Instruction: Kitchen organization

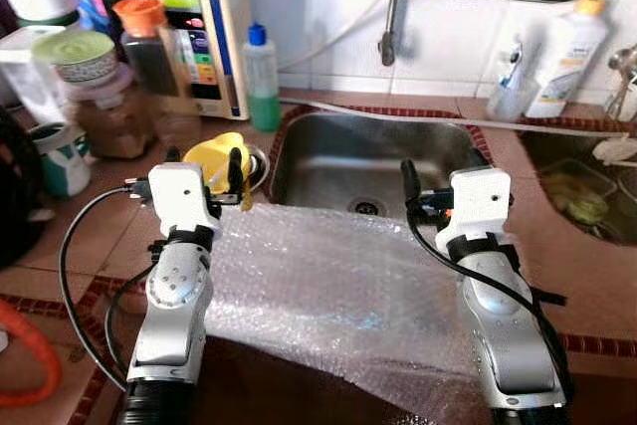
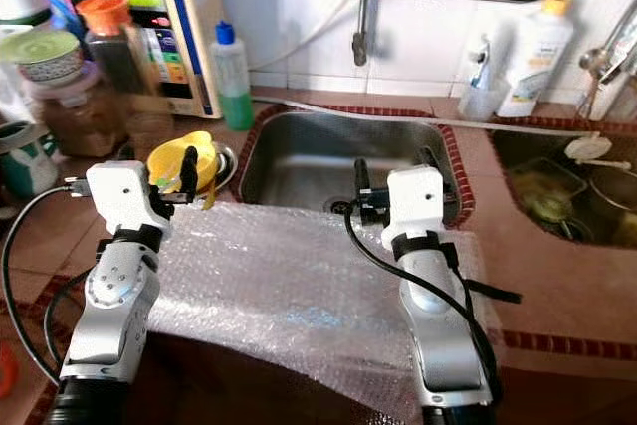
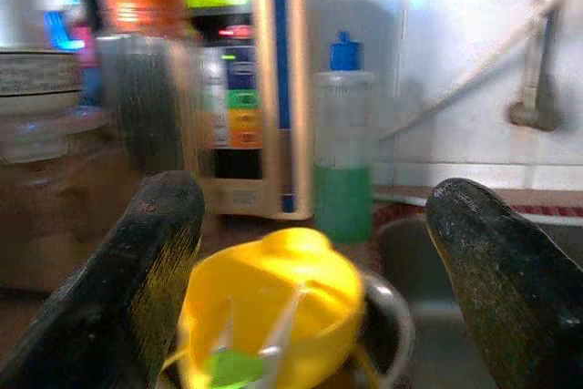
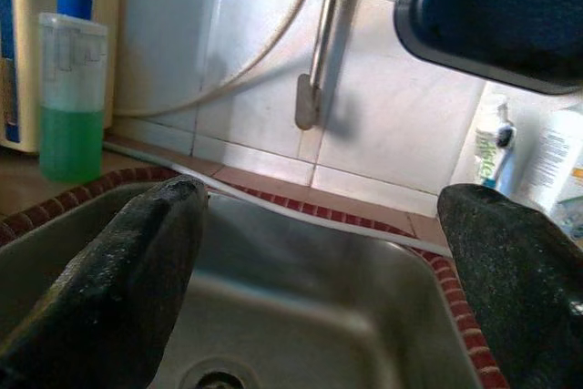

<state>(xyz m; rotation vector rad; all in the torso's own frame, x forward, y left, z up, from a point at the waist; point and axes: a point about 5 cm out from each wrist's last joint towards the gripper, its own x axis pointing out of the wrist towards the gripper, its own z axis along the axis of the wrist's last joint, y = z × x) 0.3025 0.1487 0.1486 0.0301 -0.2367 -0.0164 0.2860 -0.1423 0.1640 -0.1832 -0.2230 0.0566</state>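
Observation:
A yellow plastic lid (image 1: 219, 149) sits on a small metal bowl (image 1: 257, 162) on the counter left of the steel sink (image 1: 328, 161). My left gripper (image 1: 206, 171) stands open just before the lid, one finger on each side of it in the left wrist view, not touching it (image 3: 273, 302). Over the sink's near edge my right gripper (image 2: 395, 174) is open and holds nothing; its wrist view looks into the basin (image 4: 301, 307). A sheet of bubble wrap (image 1: 328, 286) lies over the counter's front edge under both arms.
Along the tiled back wall stand a beige water machine (image 1: 199, 27), a bottle of green liquid (image 1: 262, 82), jars (image 1: 109, 116) and a white bottle (image 1: 567, 57). A hose (image 1: 438, 118) crosses behind the sink. A second basin (image 1: 577, 191) lies at the right.

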